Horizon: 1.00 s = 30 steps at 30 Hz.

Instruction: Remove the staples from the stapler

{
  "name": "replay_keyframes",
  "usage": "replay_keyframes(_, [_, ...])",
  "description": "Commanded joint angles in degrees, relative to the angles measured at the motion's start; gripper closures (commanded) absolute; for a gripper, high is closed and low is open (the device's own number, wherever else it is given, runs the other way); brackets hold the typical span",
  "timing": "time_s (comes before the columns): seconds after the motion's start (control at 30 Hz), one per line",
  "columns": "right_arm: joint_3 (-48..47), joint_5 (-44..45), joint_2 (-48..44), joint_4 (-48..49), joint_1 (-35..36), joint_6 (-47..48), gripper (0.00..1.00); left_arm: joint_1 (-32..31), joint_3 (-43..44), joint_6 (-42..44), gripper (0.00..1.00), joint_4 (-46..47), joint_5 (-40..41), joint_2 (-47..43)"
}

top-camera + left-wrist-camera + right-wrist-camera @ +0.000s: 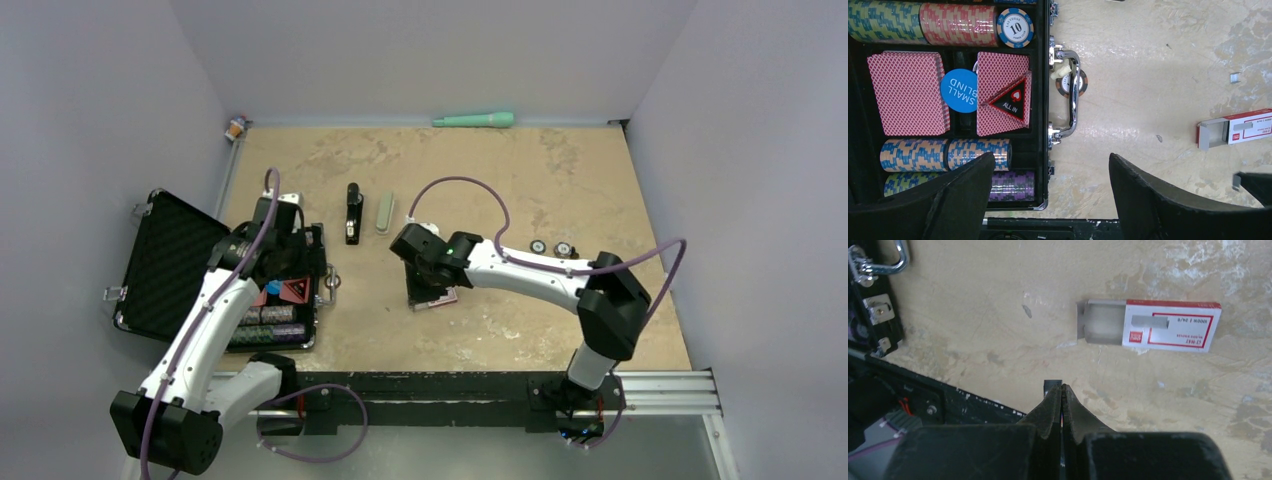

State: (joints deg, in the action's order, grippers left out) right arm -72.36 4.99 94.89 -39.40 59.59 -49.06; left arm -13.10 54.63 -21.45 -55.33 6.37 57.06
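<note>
- The stapler lay flat on the tabletop, its length running away from the arms, behind and between the two hands. Neither hand touched it.
- A pale sage-green oblong piece lay just beside the stapler on its right, parallel to it.
- The left hand hung over the right side of an open black case. Its fingers were spread wide with nothing between them.
- The case held rows of poker chips, two red-backed card decks, a blue "SMALL BLIND" disc and a triangular "ALL IN" marker. A chrome handle stood on the case's side, with a single chip lying on the tabletop under it.
- The right hand was closed, its fingers pressed together, and it pointed down at the tabletop near a small box.
- A small dark bit showed at the tip of the right hand. I could not tell whether it was part of a finger or something pinched there.
- The small box carried a red-and-white label, and its clear tray was slid partly out of the sleeve.
- A tiny grey metal piece lay on bare tabletop beyond the box. I could not tell whether it was the staples.
- A teal-green tool lay against the back wall, and two small round items sat just behind the right arm.
</note>
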Motion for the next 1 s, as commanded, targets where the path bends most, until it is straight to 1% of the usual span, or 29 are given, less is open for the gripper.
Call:
replay_keyframes(0.0, [-4.53, 4.43, 4.29, -0.97, -0.16, 0.22, 1.0, -0.58, 0.11, 0.94, 0.13, 1.61, -0.11, -0.07])
replay_keyframes(0.17, [-5.64, 8.0, 6.45, -1.48, -0.91, 1.2, 1.0, -0.78, 0.11, 0.97, 0.13, 1.62, -0.1, -0.08])
replay_keyframes(0.37, [-5.64, 8.99, 7.84, -0.9, -2.33, 4.42, 1.0, -0.95, 0.04, 1.06, 0.14, 1.65, -0.06, -0.3])
replay_keyframes(0.6, [-4.78, 7.91, 9.16, 1.11, -3.24, 7.43, 1.0, -1.05, 0.12, 1.06, 0.14, 1.65, -0.13, -0.13])
replay_keyframes(0.97, [-1.34, 4.54, 10.15, 4.85, -3.77, 9.22, 1.0, -1.05, 0.17, 1.13, 0.15, 1.63, -0.09, 0.15])
